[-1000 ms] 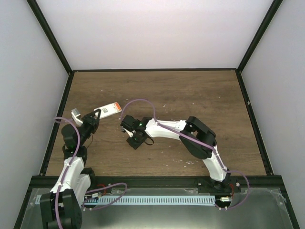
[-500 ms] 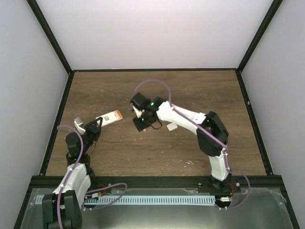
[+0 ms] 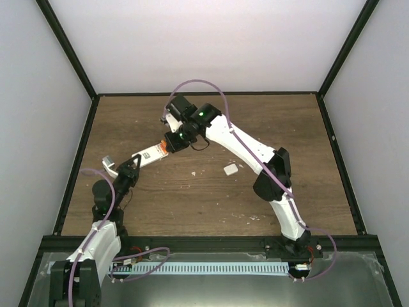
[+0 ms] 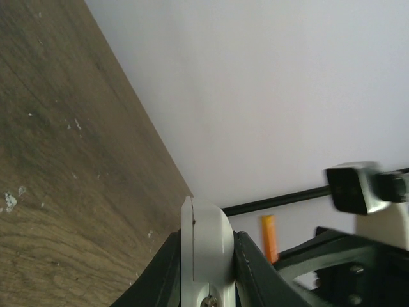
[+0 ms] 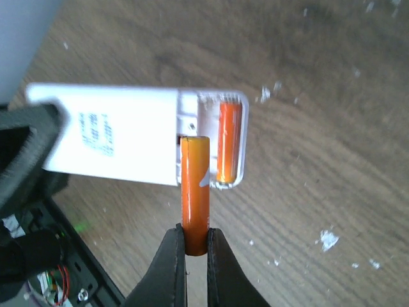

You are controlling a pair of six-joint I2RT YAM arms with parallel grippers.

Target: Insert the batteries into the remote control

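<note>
The white remote control [image 3: 149,154] is held off the table, label side up, its battery bay open at its right end. My left gripper [image 3: 132,164] is shut on its left end; the left wrist view shows its white edge [image 4: 208,246] between the fingers. One orange battery [image 5: 229,142] lies in the bay of the remote [image 5: 108,135]. My right gripper [image 5: 195,238] is shut on the second orange battery [image 5: 195,188], whose tip is at the bay's empty slot. That battery also shows in the left wrist view [image 4: 269,237]. In the top view the right gripper [image 3: 174,141] is at the remote's right end.
A small loose white cover piece [image 3: 231,169] lies on the wooden table [image 3: 268,128] right of centre. Pale crumbs [image 5: 328,239] are scattered on the wood. Black frame rails [image 3: 77,166] edge the table, with white walls behind.
My right arm has swung from the table's middle toward the far left, up to the remote's open end. The cover piece it hid now shows. The left gripper and remote shifted slightly.
</note>
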